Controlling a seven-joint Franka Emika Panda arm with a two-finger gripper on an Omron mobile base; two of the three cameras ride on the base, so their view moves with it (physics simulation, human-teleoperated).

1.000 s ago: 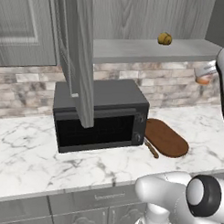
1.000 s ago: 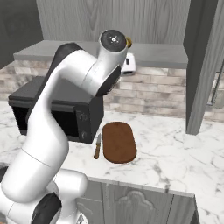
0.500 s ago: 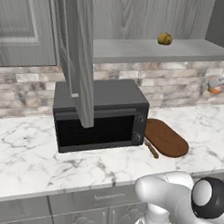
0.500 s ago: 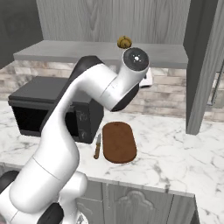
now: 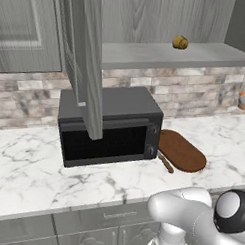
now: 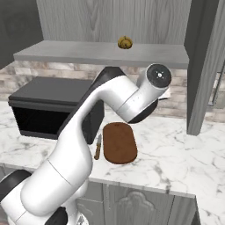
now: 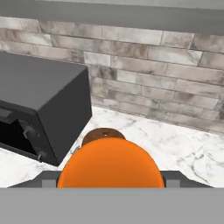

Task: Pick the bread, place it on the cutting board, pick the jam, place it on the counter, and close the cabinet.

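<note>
Jam (image 7: 111, 162) held in your gripper (image 7: 109, 178).
Jaws clamp the jar; board (image 7: 103, 133) and counter (image 7: 175, 144) lie beyond it.

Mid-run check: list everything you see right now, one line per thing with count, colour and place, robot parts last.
bread: 1, golden-brown, on the cabinet shelf, right of its middle.
jam: 1, orange jar, large at the bottom of the hand view, held above the counter; also at the right edge of the left base view.
cutting board: 1, dark reddish-brown, flat on the counter right of the microwave.
knife: 1, dark handle, beside the board on the microwave side.
microwave: 1, black, on the counter under the shelf.
cabinet: 1, grey wood-grain, doors open.
counter: 1, white marble, grey veins.
backsplash: 1, grey-brown brick.
arm: 1, white.
gripper: 1, dark fingers flanking the jar.
</note>
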